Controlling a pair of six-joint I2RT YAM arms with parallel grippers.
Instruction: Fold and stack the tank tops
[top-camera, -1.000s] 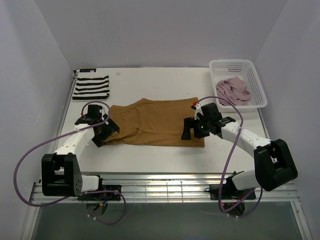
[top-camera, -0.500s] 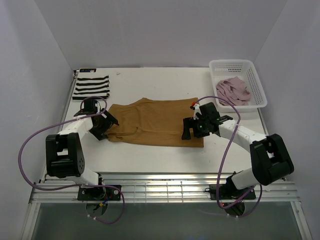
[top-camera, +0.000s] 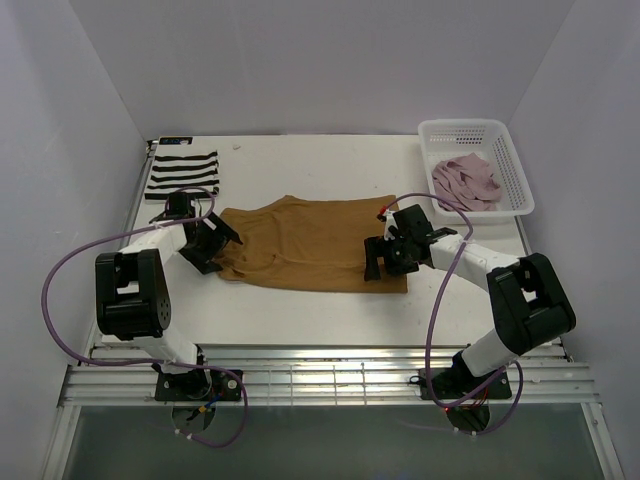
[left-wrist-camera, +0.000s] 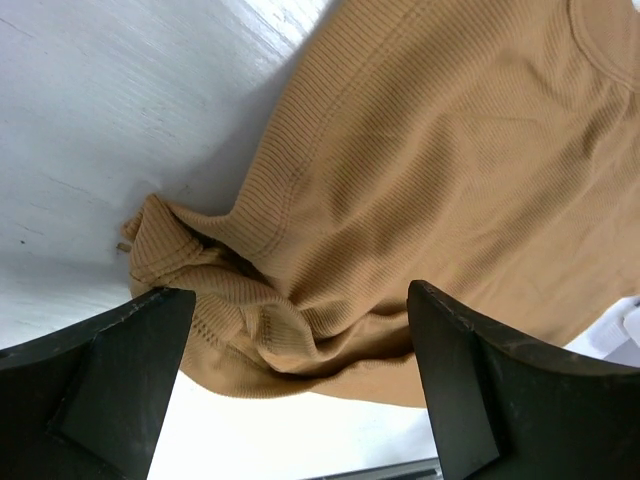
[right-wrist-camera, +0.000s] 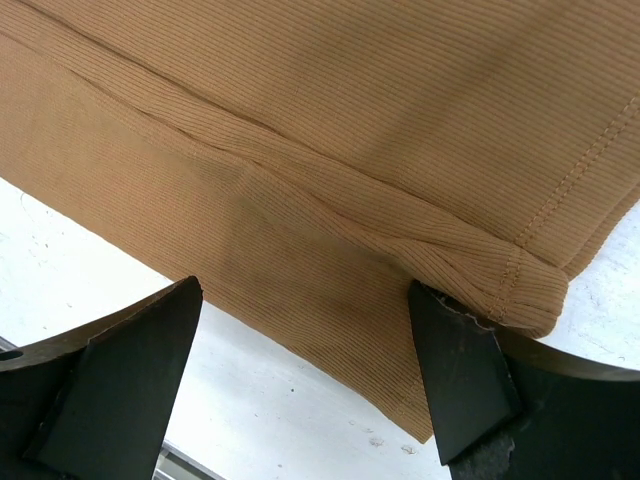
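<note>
The tan top (top-camera: 310, 245) lies spread at the middle of the table (top-camera: 300, 310), and folding it is likely the step in hand. The left claw (top-camera: 207, 248) and right claw (top-camera: 384, 256) stand apart at its two ends, gripping nothing. Next, each must close on an edge. Only the wrist views show the bunched strap (left-wrist-camera: 190, 270) and the rolled hem corner (right-wrist-camera: 520, 278).

The white counter (top-camera: 300, 165) carried three things directly. A folded black-and-white striped tank top (top-camera: 183, 174) lay at its far left corner. A tan-brown tank top (top-camera: 315, 243) lay spread across the middle, mostly flat, bunched into folds at the end toward the left edge and slightly rolled at its hem toward the right edge. A white mesh basket (top-camera: 516, 178) stood at the far right corner, apart from both.
</note>
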